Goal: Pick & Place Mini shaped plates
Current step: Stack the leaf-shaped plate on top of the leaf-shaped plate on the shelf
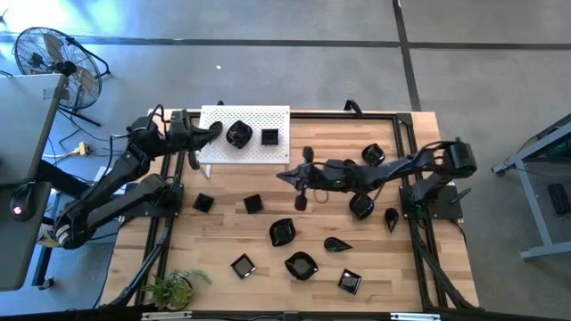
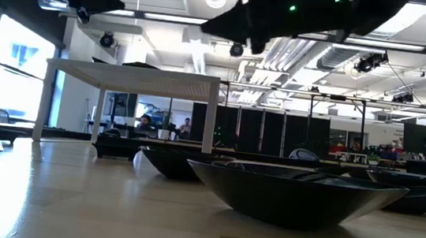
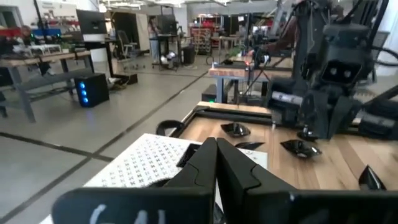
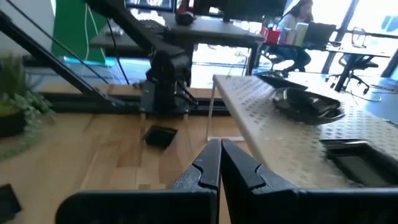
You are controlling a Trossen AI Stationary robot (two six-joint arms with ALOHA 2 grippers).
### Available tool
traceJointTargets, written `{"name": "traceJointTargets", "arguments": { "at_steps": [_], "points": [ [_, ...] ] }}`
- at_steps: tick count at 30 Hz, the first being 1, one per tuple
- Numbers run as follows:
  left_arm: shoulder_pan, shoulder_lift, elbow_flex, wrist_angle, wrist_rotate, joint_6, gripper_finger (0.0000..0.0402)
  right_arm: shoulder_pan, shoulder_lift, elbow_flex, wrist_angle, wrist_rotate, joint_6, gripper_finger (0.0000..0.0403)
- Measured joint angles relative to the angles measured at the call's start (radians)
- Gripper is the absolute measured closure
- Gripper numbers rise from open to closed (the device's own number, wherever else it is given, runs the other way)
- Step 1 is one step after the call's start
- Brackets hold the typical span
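Note:
Several glossy black mini plates lie scattered on the wooden table, among them a square one (image 1: 253,203), a wavy one (image 1: 282,232) and a teardrop one (image 1: 337,243). Three more rest on the raised white perforated board (image 1: 214,152): a teardrop plate, a rounded wavy plate (image 1: 238,135) (image 4: 308,102) and a square plate (image 1: 269,136) (image 4: 360,165). My left gripper (image 1: 216,131) (image 3: 216,155) hovers over the board's left part, shut and empty. My right gripper (image 1: 282,176) (image 4: 221,155) hangs shut and empty just off the board's near right corner, above the table.
A black frame rail (image 1: 410,160) runs around the tabletop. A small potted plant (image 1: 174,287) stands at the near left corner. More plates (image 1: 361,207) (image 1: 373,155) lie under and beside the right arm. A large plate (image 2: 284,194) fills the low view's foreground. A fan (image 1: 49,53) stands off the table.

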Motion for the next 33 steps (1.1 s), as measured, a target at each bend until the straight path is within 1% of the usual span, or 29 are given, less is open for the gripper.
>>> {"name": "traceJointTargets", "arguments": {
  "at_steps": [5,12,15,18,20,22,25,28,30,33],
  "points": [
    [0.0,0.005,-0.076,0.095,-0.004,-0.041,0.0401,0.0,-0.131,-0.123,0.003,0.04,0.041,0.0403],
    [-0.001,0.026,-0.119,0.111,0.022,-0.06,0.0401,-0.007,-0.255,-0.269,-0.005,0.187,0.156,0.0403],
    [0.0,0.022,-0.143,0.161,0.023,-0.06,0.0401,-0.007,-0.311,-0.286,-0.066,0.244,0.19,0.0403],
    [0.0,0.022,-0.173,0.208,0.048,-0.07,0.0401,-0.008,-0.375,-0.262,-0.233,0.286,0.246,0.0403],
    [0.0,0.022,-0.191,0.219,0.049,-0.087,0.0401,-0.008,-0.418,-0.236,-0.4,0.336,0.312,0.0402],
    [0.0,0.022,-0.201,0.215,0.049,-0.09,0.0401,-0.008,-0.46,-0.198,-0.584,0.359,0.411,0.0402],
    [0.0,0.024,-0.21,0.207,0.07,-0.096,0.0401,-0.008,-0.512,-0.132,-0.88,0.362,0.577,0.0402],
    [0.0,0.025,-0.21,0.201,0.073,-0.095,0.0401,-0.008,-0.536,-0.065,-1.157,0.357,0.747,0.04],
    [0.0,0.025,-0.21,0.2,0.073,-0.094,0.0401,-0.008,-0.536,-0.031,-1.33,0.334,0.849,0.0388],
    [0.0,0.025,-0.21,0.204,0.073,-0.088,0.0401,-0.008,-0.528,-0.018,-1.502,0.286,1.001,0.0357]
  ]
}}
